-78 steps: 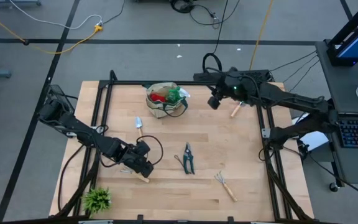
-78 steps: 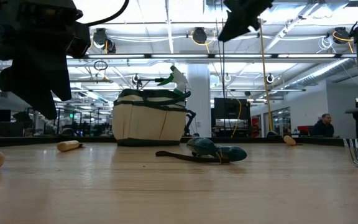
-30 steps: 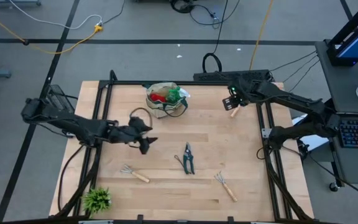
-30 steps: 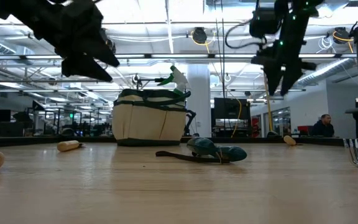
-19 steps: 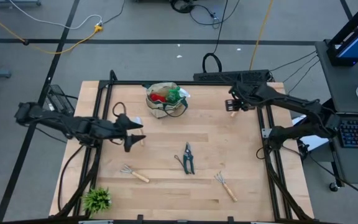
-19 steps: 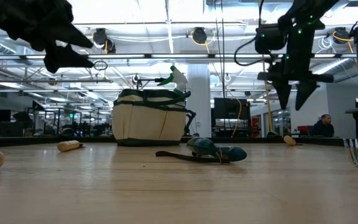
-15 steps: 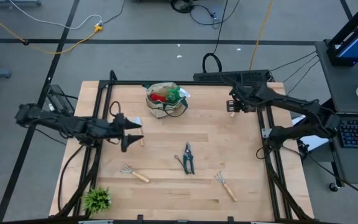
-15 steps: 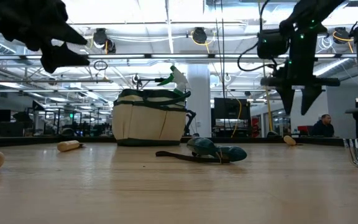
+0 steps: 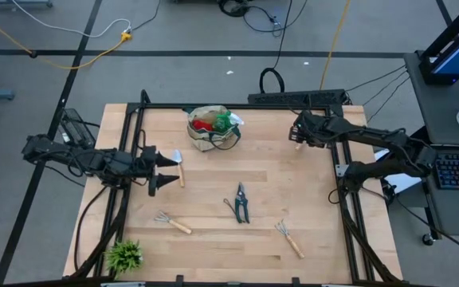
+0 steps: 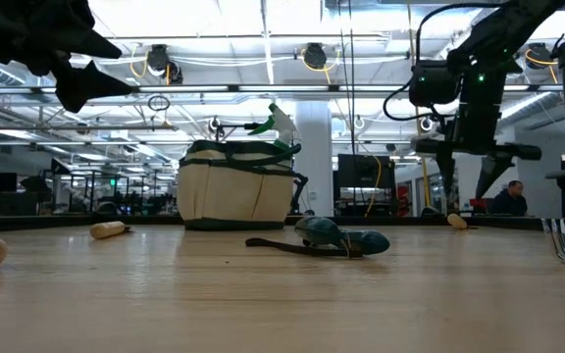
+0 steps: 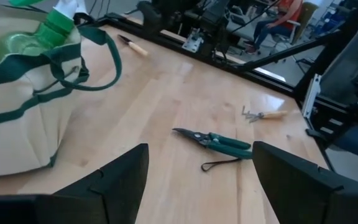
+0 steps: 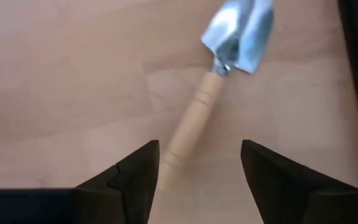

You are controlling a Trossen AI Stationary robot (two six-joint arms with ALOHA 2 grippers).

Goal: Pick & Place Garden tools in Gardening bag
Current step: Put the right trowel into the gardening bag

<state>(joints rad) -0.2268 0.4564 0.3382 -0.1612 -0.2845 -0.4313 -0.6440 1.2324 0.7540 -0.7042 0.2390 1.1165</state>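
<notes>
Your left gripper (image 9: 163,171) has moved away from the hand rake (image 9: 172,222), climbed and swung toward the gardening bag (image 9: 209,131), fingers spread. Your right gripper (image 9: 296,133) has drifted away from the bag, dropping over the far trowel (image 12: 211,92).

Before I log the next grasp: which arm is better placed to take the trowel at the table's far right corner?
Right. The right gripper hangs open directly over that trowel, its handle lined up between the fingers. The left gripper, also open, sits across the table by another trowel.
</notes>
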